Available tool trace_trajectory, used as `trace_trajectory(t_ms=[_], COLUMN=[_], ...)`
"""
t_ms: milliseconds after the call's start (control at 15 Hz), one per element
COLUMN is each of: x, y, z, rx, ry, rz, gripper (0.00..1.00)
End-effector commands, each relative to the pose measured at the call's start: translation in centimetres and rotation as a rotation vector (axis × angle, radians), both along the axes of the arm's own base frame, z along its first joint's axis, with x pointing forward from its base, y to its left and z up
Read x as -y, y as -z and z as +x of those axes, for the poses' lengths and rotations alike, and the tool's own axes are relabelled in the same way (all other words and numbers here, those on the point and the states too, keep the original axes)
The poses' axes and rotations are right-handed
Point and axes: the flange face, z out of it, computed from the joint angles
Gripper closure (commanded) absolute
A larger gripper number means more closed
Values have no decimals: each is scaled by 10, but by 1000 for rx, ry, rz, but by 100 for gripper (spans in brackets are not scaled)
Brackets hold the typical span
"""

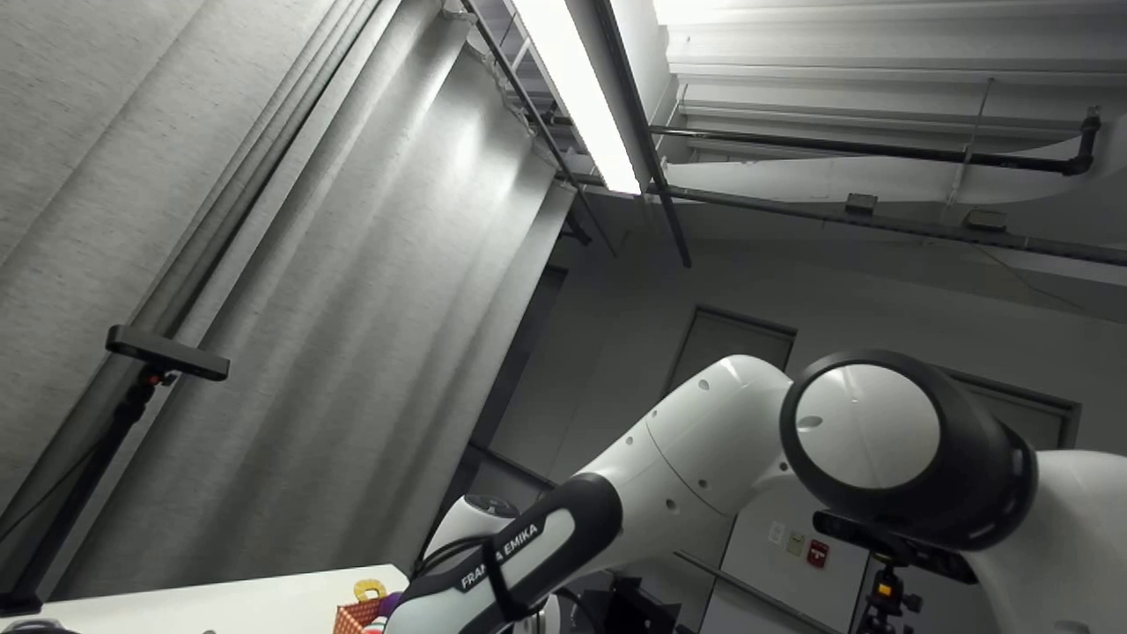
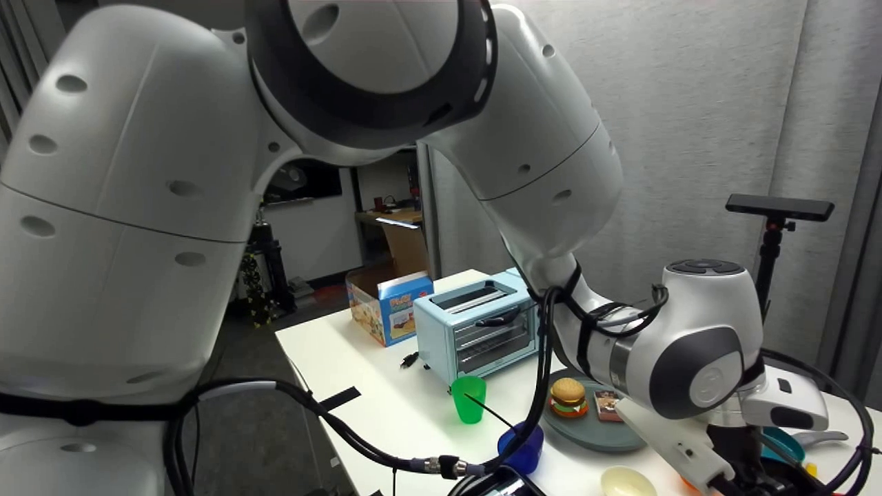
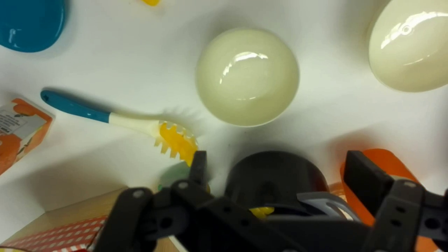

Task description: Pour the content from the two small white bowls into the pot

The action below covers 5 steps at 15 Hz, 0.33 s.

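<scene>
Two pale cream bowls lie on the white table in the wrist view: one near the upper middle (image 3: 247, 77), and one at the upper right, cut by the frame edge (image 3: 413, 49). No content shows in either. A cream bowl also shows at the bottom edge in an exterior view (image 2: 626, 482). A black round vessel, likely the pot (image 3: 276, 175), lies below the jaws, partly hidden by them. Something yellow (image 3: 261, 212) shows at its near side. My gripper (image 3: 276, 157) is open, its fingers wide apart, holding nothing that I can see.
A pasta spoon (image 3: 133, 122), an orange container (image 3: 388, 162), a carton (image 3: 21, 133), a blue round dish (image 3: 29, 24) and a checkered basket (image 3: 66, 232) surround the jaws. A green cup (image 2: 469, 399), blue cup (image 2: 521, 448), burger plate (image 2: 592, 437) and toaster oven (image 2: 475, 331) stand nearby.
</scene>
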Motion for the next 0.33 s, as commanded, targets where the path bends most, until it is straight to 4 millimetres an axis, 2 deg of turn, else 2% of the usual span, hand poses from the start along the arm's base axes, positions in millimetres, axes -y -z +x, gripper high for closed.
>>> trace_trajectory(t_ms=[0, 267], x=[0, 0], y=[-1, -1], z=[0, -1], rx=[-1, -2], ry=[-1, -2], rz=[0, 1], gripper=[0, 0])
